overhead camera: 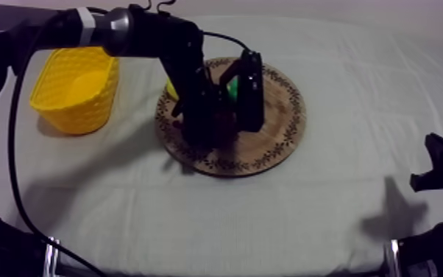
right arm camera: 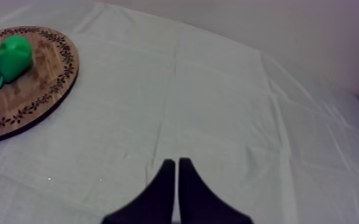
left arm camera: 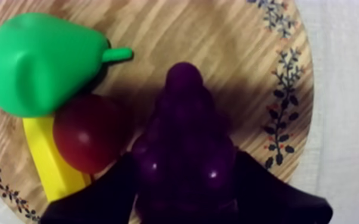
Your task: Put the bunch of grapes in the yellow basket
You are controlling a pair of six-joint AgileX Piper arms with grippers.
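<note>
Left pincer (left arm camera: 183, 159) tight on bunch of grapes (left arm camera: 185, 116), right pincer (right arm camera: 176, 162) together

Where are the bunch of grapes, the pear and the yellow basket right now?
bunch of grapes (left arm camera: 185, 143): left wrist view, middle of the bunch.
pear (left arm camera: 39, 62): left wrist view, green body.
yellow basket (overhead camera: 77, 110): top view, near wall.

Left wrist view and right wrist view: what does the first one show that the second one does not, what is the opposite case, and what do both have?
Left wrist view: the grip itself, my left gripper closed round the bunch of grapes, which lies on the board beside the other fruit.
Right wrist view: my right gripper, shut on nothing, over a wide bare stretch of the cloth.
Both: the wooden board with its patterned rim, and on it the pear and the small red fruit.
</note>
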